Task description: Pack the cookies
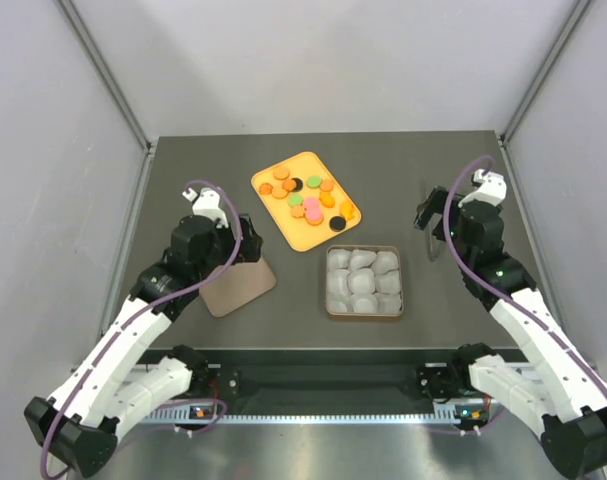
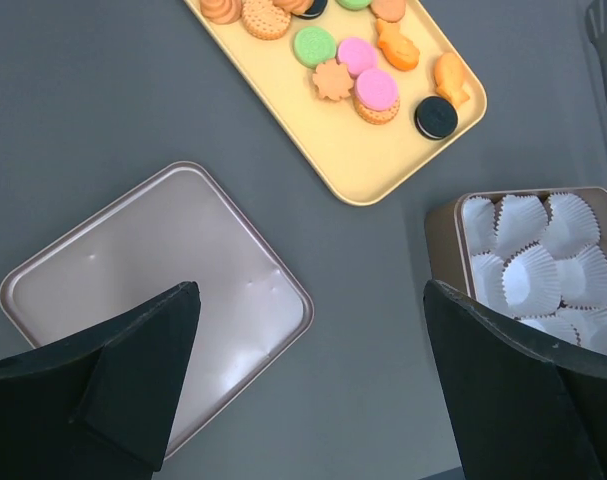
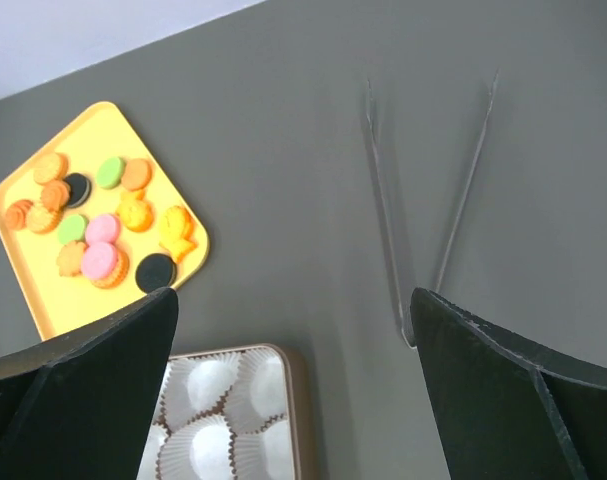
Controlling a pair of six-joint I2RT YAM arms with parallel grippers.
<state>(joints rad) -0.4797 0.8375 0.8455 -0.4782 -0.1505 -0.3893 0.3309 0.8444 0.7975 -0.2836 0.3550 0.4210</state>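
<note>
The cookies [image 1: 311, 205] lie on a yellow tray [image 1: 301, 236], just behind the tin [image 1: 364, 317] on the worktop [image 1: 183, 180]. The left pincer [image 2: 311, 295] and the right pincer [image 3: 293, 295] stand wide apart, holding nothing.

No readable text, labels, brands or numbers on any object, in any of the views
</note>
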